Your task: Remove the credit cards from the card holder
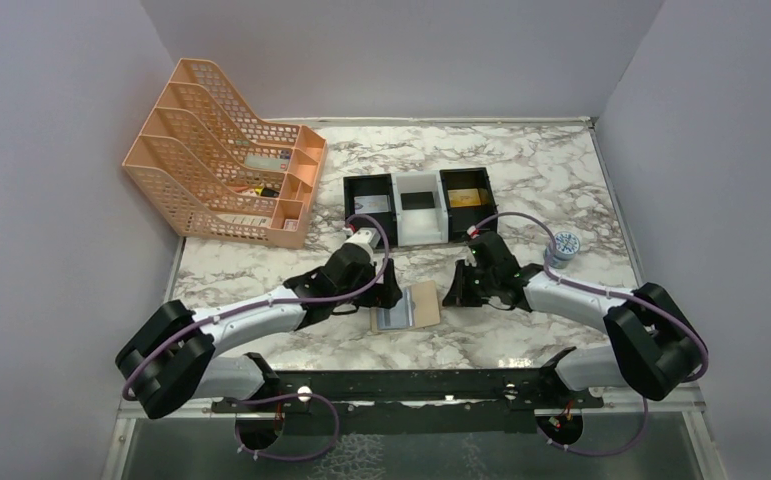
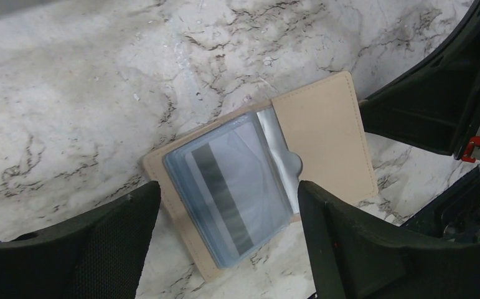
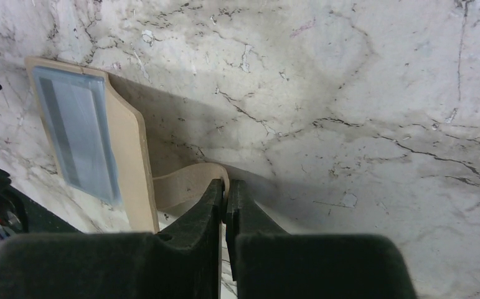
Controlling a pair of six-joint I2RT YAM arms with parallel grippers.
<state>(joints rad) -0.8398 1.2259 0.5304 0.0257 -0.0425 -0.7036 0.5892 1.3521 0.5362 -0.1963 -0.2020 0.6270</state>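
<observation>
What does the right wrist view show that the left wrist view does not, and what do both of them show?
Only the right wrist view shows the right tool shut on a curled tan flap of the card holder. Both wrist views show the left tool open. Both views show the holder open on the marble table, with a dark-striped card inside its clear sleeves.
</observation>
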